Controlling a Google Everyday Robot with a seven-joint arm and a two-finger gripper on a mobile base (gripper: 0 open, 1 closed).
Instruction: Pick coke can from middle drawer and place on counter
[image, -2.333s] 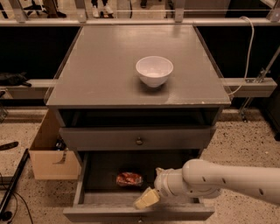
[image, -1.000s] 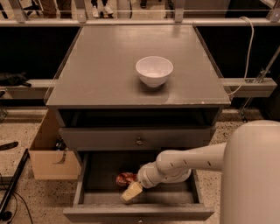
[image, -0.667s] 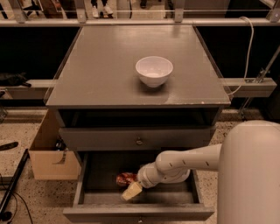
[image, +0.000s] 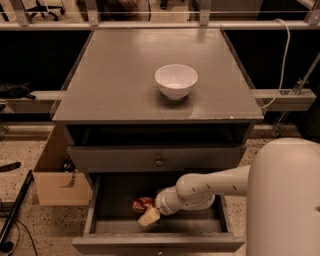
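**Gripper down in the open drawer, against a half-hidden can**

The gripper (image: 149, 217) sits low inside the middle drawer (image: 91, 214), at the near right side of the coke can (image: 142, 203). It covers part of the can, so only a crumpled-looking red patch shows to the left of it. Whether the gripper is wide, narrow or closed on the can cannot be told; only its pale tan tip is clear. The drawer's floor is dark and gives little detail, and the drawer's near front wall is cut off at the bottom edge.

The white arm (image: 215, 186) reaches in from the right, over the drawer's right side. A large rounded white body (image: 286, 200) fills the near right corner and hides the floor there. Above the open drawer is a shut drawer front (image: 115, 157) with a small round knob (image: 159, 161). Between that front and the counter (image: 115, 85) lies a dark open slot. On the counter, slightly right of centre, stands a white bowl (image: 176, 81), smooth and round. A cardboard box (image: 54, 186) stands on the speckled floor (image: 15, 180) left of the cabinet, and a pale cable (image: 286, 55) hangs at the far right.

The counter is matte grey wood, with pale chips along its near edge.
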